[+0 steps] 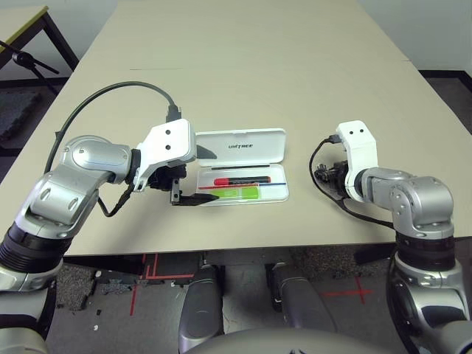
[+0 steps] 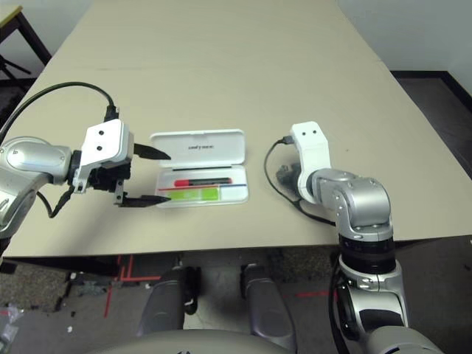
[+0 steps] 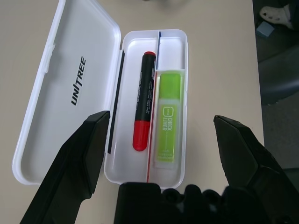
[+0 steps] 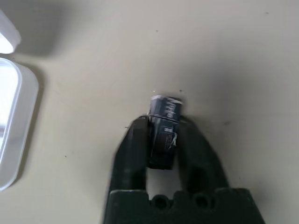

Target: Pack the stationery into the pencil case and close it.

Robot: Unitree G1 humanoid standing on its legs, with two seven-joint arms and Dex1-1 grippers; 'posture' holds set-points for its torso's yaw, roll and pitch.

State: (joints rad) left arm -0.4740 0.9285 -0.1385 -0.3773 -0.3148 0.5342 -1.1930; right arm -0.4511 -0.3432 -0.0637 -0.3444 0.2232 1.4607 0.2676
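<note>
The white pencil case (image 1: pixel 269 144) lies open in the middle of the table, its lettered lid (image 3: pixel 51 93) folded flat on the far side. In its tray lie a black marker with a red cap (image 3: pixel 142 109) and a light-green flat stick (image 3: pixel 168 116), side by side. My left gripper (image 1: pixel 214 175) is open at the case's left end, one finger over the lid and the other by the tray's near edge. Out to the right of the case, my right gripper (image 4: pixel 162 125) rests low on the table, shut on a tiny dark grey block (image 4: pixel 164 112).
The tan table (image 1: pixel 243 66) stretches far behind the case. A black cable (image 1: pixel 110 96) loops from the left wrist, and another (image 1: pixel 318 158) curls by the right wrist. A dark stand (image 1: pixel 26 59) is off the table at far left.
</note>
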